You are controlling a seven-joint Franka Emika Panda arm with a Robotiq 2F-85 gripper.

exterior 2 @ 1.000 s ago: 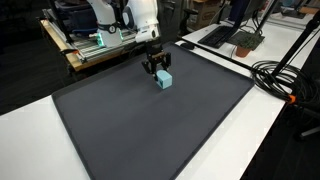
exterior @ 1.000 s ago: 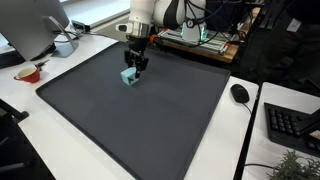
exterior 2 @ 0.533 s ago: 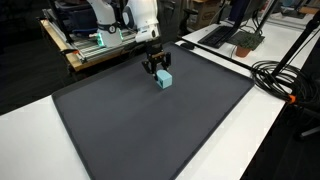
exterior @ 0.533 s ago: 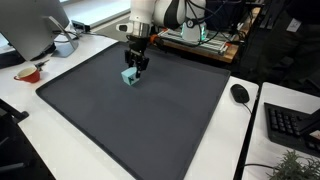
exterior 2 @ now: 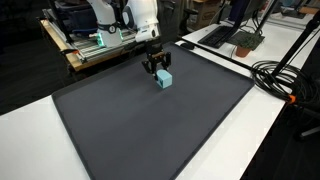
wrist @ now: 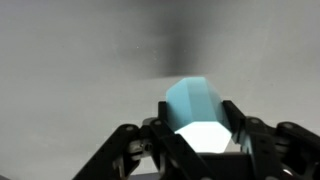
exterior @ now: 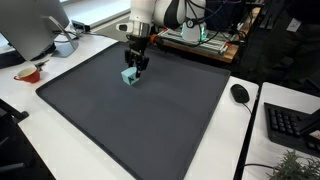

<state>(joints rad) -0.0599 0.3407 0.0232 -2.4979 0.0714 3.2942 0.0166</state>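
A: Up front, the dark mat [exterior 2: 150, 130] covers the desk [exterior 2: 30, 140]. Where's the blue block [exterior 2: 164, 80]?
B: Toward the desk's far edge, down at the mat. The hand [exterior 2: 157, 72] has it pinched between narrowed fingers, clear in the wrist view!

The Panda arm [exterior: 146, 12] reaches down, wrist tilted, its gripper [exterior: 135, 67] low with fingers clamped on a light blue block [wrist: 198, 108].
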